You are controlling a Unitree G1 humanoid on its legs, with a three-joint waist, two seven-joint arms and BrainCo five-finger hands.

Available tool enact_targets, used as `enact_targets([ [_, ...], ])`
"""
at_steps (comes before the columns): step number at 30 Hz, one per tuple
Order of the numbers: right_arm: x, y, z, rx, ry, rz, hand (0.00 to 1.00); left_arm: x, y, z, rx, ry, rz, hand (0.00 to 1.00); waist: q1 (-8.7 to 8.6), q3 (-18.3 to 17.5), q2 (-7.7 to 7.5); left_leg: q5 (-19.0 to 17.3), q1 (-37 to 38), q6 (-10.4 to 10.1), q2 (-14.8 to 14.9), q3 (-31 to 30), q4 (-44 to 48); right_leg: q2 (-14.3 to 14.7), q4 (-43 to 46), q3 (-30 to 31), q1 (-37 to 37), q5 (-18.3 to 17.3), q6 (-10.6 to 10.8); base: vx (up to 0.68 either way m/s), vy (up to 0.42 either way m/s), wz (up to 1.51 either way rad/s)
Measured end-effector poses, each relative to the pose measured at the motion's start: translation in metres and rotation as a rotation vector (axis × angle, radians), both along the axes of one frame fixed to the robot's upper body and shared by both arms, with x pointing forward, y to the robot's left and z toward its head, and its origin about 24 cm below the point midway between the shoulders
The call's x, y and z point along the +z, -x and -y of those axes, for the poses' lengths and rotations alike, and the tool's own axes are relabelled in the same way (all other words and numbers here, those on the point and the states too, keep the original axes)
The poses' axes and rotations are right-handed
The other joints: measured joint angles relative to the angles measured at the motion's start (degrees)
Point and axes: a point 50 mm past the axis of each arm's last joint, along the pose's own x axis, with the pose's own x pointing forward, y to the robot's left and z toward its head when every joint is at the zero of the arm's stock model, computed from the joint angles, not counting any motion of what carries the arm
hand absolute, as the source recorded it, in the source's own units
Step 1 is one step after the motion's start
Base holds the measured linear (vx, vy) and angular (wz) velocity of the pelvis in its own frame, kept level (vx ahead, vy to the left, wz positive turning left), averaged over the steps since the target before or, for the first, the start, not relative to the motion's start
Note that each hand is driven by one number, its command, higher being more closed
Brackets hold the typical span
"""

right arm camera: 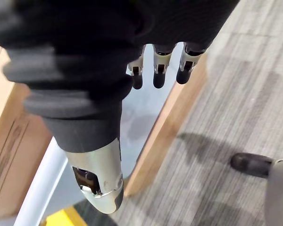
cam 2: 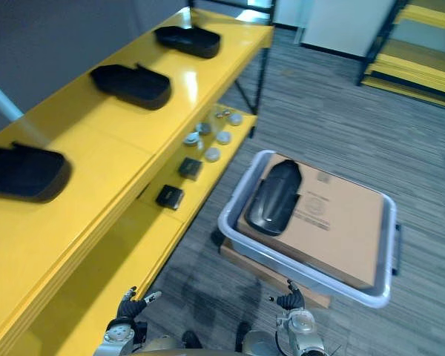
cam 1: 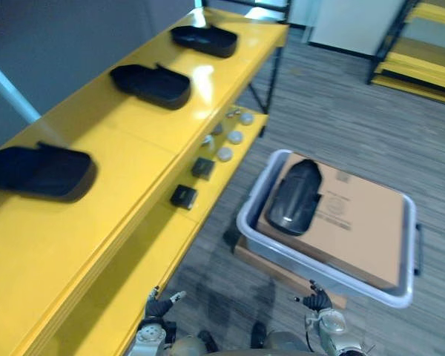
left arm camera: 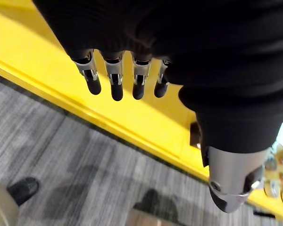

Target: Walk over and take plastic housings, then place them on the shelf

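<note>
Shelf (cam 1: 133, 148): yellow and long, along the robot's left, with a top board and a lower board.
Tub (cam 1: 400, 297): grey plastic, on the carpet just right of the shelf.
Cardboard box (cam 1: 356, 222): flat, lying inside the tub and filling most of it.
Shelved housings (cam 1: 150, 84): three, black, in a row on the top board, well apart from one another.
Last housing (cam 1: 293, 196): black, resting on the cardboard box at the end of the tub nearer the shelf, touched by neither hand.
Left hand (left arm camera: 114, 80): low beside the shelf's edge, fingers straight and relaxed, holding nothing.
Right hand (right arm camera: 159, 70): low by the tub's near corner, fingers hanging straight, holding nothing.
Small parts (cam 1: 183, 196): dark blocks and pale round pieces on the lower board, seemingly no part of the job.
Done, by the look of it: three housings placed.
Left, by the look of it: one housing to reach, grasp and carry to a bare stretch of the top board.
</note>
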Motion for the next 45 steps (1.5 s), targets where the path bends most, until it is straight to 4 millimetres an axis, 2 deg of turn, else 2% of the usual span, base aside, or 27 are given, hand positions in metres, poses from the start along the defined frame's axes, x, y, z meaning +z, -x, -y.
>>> enact_targets([
  [1,-0.001,0.002,0.0,-0.002,0.0,-0.006,0.0,0.0,0.001,0.0,0.001,0.0,-0.004,0.0,0.16,0.1,0.09,-0.3,-0.6,0.3,1.4,0.0,3.5,0.5,0.3,1.3,0.1,-0.3,-0.4,-0.02,-0.114,-1.19],
  [2,-0.001,0.003,0.002,-0.002,0.004,-0.007,0.0,-0.003,0.007,0.0,0.006,0.004,-0.02,0.0,0.15,0.4,0.73,-0.4,-2.2,0.5,4.4,-1.0,11.8,1.7,1.6,4.1,0.2,-0.9,-0.9,0.02,-0.045,-1.2],
  [3,0.0,0.003,0.005,-0.002,0.014,-0.006,0.0,-0.004,0.008,0.005,0.015,0.019,-0.023,0.0,0.04,0.7,1.84,0.3,-4.6,1.8,5.9,-4.4,18.3,2.6,2.7,6.5,0.3,-1.3,-1.3,0.05,-0.015,-1.16],
  [4,0.0,0.003,0.007,-0.002,0.019,-0.009,0.0,-0.004,0.009,0.007,0.017,0.027,-0.026,0.0,-0.03,0.9,1.84,-0.6,-6.1,2.0,5.3,-7.6,19.8,2.8,3.4,7.9,0.5,-1.4,-1.5,0.09,0.071,-1.14],
  [6,0.002,0.003,0.014,-0.004,0.036,-0.009,0.0,-0.005,0.009,0.012,0.019,0.041,-0.024,0.0,0.15,1.0,2.49,-3.0,-8.0,0.4,-1.2,-19.2,15.4,1.8,3.9,13.8,0.8,-1.5,-1.9,0.09,0.146,-1.24],
  [7,0.002,0.004,0.014,-0.004,0.036,-0.01,0.0,-0.005,0.009,0.012,0.019,0.041,-0.024,0.0,0.15,1.0,2.48,-3.0,-8.0,0.4,-1.9,-20.1,14.2,1.6,3.8,14.3,0.7,-1.5,-1.8,0.04,0.174,-1.02],
  [8,0.001,0.006,0.014,-0.006,0.037,-0.014,0.0,-0.005,0.009,0.012,0.02,0.04,-0.025,0.0,0.06,1.0,2.61,-2.8,-7.6,0.2,-3.9,-23.4,8.6,1.2,3.7,15.8,0.6,-1.7,-1.2,0.06,0.231,-0.58],
  [9,0.0,0.012,0.016,-0.01,0.04,-0.028,0.0,-0.005,0.009,0.013,0.017,0.041,-0.025,0.0,0.0,0.5,3.34,-1.6,-7.2,-0.2,-4.6,-24.8,1.8,1.3,3.6,16.3,0.5,-2.4,-0.1,0.07,0.244,-0.49],
  [10,-0.001,0.015,0.017,-0.013,0.041,-0.036,0.0,-0.005,0.009,0.014,0.011,0.042,-0.027,0.0,-0.1,0.2,3.89,0.1,-6.9,0.0,-4.4,-25.1,-1.7,1.5,3.7,15.9,0.4,-2.9,0.2,0.09,0.213,-0.11],
  [11,-0.003,0.023,0.016,-0.042,0.031,-0.054,0.0,-0.005,0.009,0.012,0.006,0.037,-0.03,0.0,-0.16,-0.3,3.67,2.7,-6.0,0.5,-5.1,-24.7,-4.2,0.2,4.4,15.0,0.4,-4.0,0.8,0.14,0.202,0.12],
  [12,-0.005,0.028,0.013,-0.059,0.018,-0.064,0.0,-0.005,0.009,0.01,0.004,0.03,-0.031,0.0,-0.04,-0.8,2.47,3.0,-5.2,0.9,-6.7,-24.4,-6.5,-2.3,4.1,11.8,0.3,-4.3,2.0,0.15,0.198,0.14],
  [15,-0.007,0.034,0.011,-0.104,-0.004,-0.066,0.0,-0.006,0.013,0.001,-0.002,0.006,-0.054,0.0,0.0,-2.1,0.7,5.0,-2.5,1.9,-9.8,-24.0,-12.3,-5.4,2.1,9.5,1.5,-3.6,3.6,0.2,0.151,0.09],
  [20,-0.006,0.037,0.02,-0.212,-0.026,-0.045,0.0,-0.007,0.016,-0.004,0.0,-0.008,-0.064,0.0,-0.07,-2.8,1.4,5.3,1.6,2.2,-11.4,-24.7,-15.1,-7.1,0.7,5.7,5.6,-3.6,4.4,0.19,0.074,0.18],
  [24,-0.002,0.038,0.033,-0.371,-0.048,0.005,0.0,-0.007,0.017,-0.009,0.012,-0.016,-0.068,0.0,0.08,-3.5,0.96,5.3,3.1,2.2,-11.3,-25.6,-15.6,-7.1,1.2,4.1,7.1,-3.6,4.3,0.13,-0.004,0.17],
  [28,0.026,0.024,0.063,-0.485,0.041,0.189,0.0,-0.01,0.03,-0.011,0.026,-0.016,-0.098,0.0,-0.3,-4.3,0.65,5.7,3.7,1.7,-11.0,-26.4,-16.4,-6.8,2.7,2.9,7.0,-3.6,4.3,0.09,-0.034,0.11],
  [29,0.041,0.017,0.074,-0.51,0.089,0.27,0.0,-0.01,0.033,-0.011,0.03,-0.017,-0.104,0.0,-0.22,-4.4,0.41,6.1,4.4,1.2,-10.8,-26.5,-16.4,-6.6,4.3,2.7,6.9,-3.6,4.3,0.1,-0.059,0.12],
  [30,0.056,0.015,0.084,-0.521,0.135,0.339,0.0,-0.011,0.036,-0.013,0.044,-0.017,-0.109,0.0,-0.42,-4.7,-0.01,6.9,5.0,1.5,-10.7,-26.8,-16.3,-6.5,7.0,2.6,6.4,-3.6,4.3,0.09,-0.05,0.09],
  [31,0.066,0.011,0.089,-0.519,0.157,0.387,0.0,-0.01,0.034,-0.013,0.048,-0.015,-0.101,0.0,-0.71,-4.6,0.28,7.2,5.4,1.6,-9.8,-26.8,-16.0,-6.0,10.2,2.6,4.7,-4.2,4.2,0.06,-0.075,0.0],
  [32,0.087,0.0,0.094,-0.49,0.208,0.482,0.0,-0.01,0.036,-0.012,0.065,-0.009,-0.104,0.0,-1.04,-4.4,0.89,7.1,5.4,1.6,-8.9,-26.9,-15.2,-5.2,11.4,2.4,2.6,-7.4,4.1,0.03,-0.085,-0.17],
  [33,0.108,-0.01,0.096,-0.461,0.258,0.576,0.0,-0.01,0.04,-0.019,0.08,-0.023,-0.112,0.0,-1.33,-5.0,-0.12,7.0,5.5,1.3,-8.9,-26.5,-14.7,-5.5,0.6,2.3,3.5,-4.6,3.7,0.04,-0.107,-0.25],
  [34,0.12,-0.014,0.096,-0.443,0.282,0.626,0.0,-0.009,0.041,-0.024,0.079,-0.037,-0.113,0.0,-1.31,-5.3,-1.74,6.7,5.2,1.0,-9.8,-26.4,-14.1,-6.8,-2.3,2.4,3.2,1.1,4.1,0.06,-0.168,-0.07],
  [35,0.142,-0.02,0.102,-0.399,0.352,0.712,0.0,-0.01,0.044,-0.025,0.084,-0.038,-0.126,0.0,-2.29,-5.4,-2.13,5.4,4.9,-0.1,-9.4,-27.2,-13.0,-6.4,-2.0,1.6,4.0,-0.1,3.6,0.1,-0.165,0.04],
  [36,0.161,-0.021,0.107,-0.368,0.413,0.772,0.0,-0.012,0.045,-0.018,0.072,-0.021,-0.128,0.0,-2.7,-5.7,-1.4,5.4,5.4,-0.1,-8.6,-27.0,-13.4,-5.9,-2.0,1.4,3.9,-0.1,3.6,0.09,-0.16,0.13],
  [39,0.189,-0.03,0.107,-0.286,0.488,0.868,0.0,-0.014,0.043,-0.001,0.051,0.021,-0.122,0.0,-3.39,-5.3,0.15,5.4,6.0,-0.1,-8.5,-27.0,-15.0,-5.3,-1.9,1.2,3.8,-0.1,3.6,0.02,-0.037,0.02],
  [41,0.194,-0.039,0.099,-0.218,0.486,0.891,0.0,-0.013,0.043,-0.002,0.048,0.018,-0.118,0.0,-3.38,-5.4,0.58,5.4,6.0,-0.1,-8.5,-27.1,-15.4,-5.2,-1.8,1.2,3.8,-0.1,3.6,-0.01,0.001,-0.02],
  [43,0.199,-0.058,0.076,-0.048,0.451,0.931,0.0,-0.012,0.04,-0.006,0.03,0.0,-0.107,0.0,-3.23,-5.2,0.41,5.4,5.9,-0.1,-8.6,-27.3,-15.6,-5.5,-1.1,1.1,3.3,-0.2,3.6,-0.05,0.018,0.06],
  [45,0.203,-0.073,0.059,0.045,0.418,0.967,0.0,-0.011,0.038,-0.006,0.005,-0.009,-0.104,0.0,-3.16,-5.2,0.4,5.4,5.2,-0.1,-8.7,-28.1,-16.5,-5.8,-1.0,0.6,2.5,-0.2,3.6,-0.11,0.039,0.22],
])
